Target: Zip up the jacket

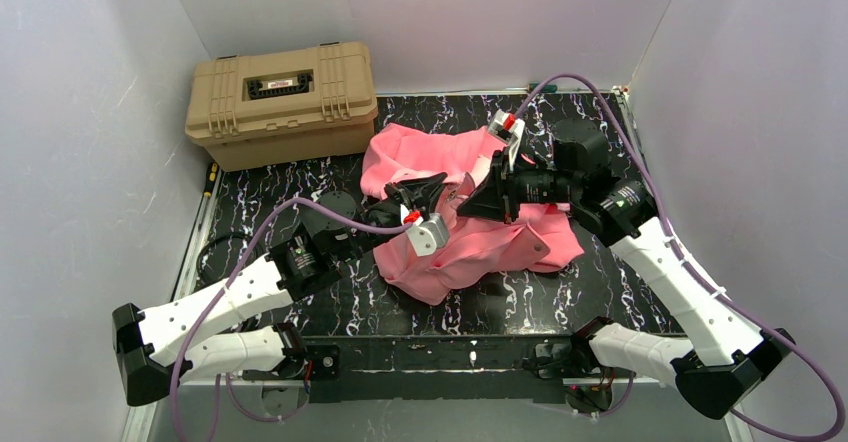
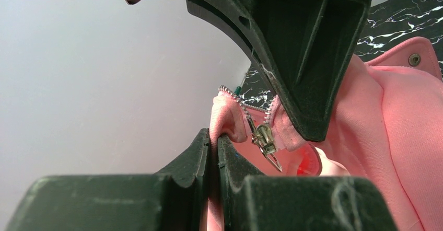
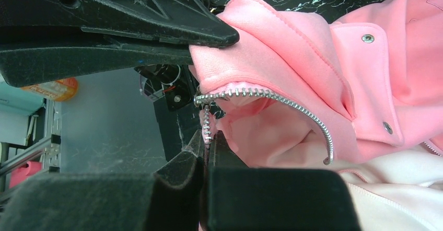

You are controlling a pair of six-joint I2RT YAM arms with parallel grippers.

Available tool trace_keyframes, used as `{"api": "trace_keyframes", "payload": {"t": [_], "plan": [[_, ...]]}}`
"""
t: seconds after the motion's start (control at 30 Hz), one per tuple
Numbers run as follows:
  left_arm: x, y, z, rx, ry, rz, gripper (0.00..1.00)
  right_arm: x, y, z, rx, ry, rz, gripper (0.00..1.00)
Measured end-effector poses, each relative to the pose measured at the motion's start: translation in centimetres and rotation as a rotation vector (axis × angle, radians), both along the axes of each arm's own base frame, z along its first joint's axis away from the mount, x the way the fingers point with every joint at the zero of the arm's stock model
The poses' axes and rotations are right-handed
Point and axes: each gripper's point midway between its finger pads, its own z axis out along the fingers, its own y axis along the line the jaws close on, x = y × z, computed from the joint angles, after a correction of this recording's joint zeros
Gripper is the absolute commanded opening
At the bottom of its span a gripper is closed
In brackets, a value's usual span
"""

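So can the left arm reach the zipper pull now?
Probably not yet: the left gripper is shut on the jacket beside the zipper pull, which hangs uncovered; it would have to let go first.

Left gripper (image 2: 214, 141) jaws pinch jacket (image 2: 397, 126) edge beside zipper slider (image 2: 263, 137); teeth (image 2: 229, 92) seemingly unmeshed.

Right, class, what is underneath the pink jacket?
The black marbled table shows around the jacket, so the jacket lies on that. Anything else beneath it is covered by the fabric and cannot be seen.
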Motion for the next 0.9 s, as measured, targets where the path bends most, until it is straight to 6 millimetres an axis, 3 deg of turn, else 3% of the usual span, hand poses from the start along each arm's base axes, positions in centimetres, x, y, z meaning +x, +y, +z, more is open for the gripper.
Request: {"api": "trace_keyframes", "payload": {"t": [0.9], "plan": [[0.0, -0.1, 0.0, 0.028, -0.041, -0.005, 0.0, 0.6, -1.1, 0.1, -0.025, -0.036, -0.084, 0.01]]}}
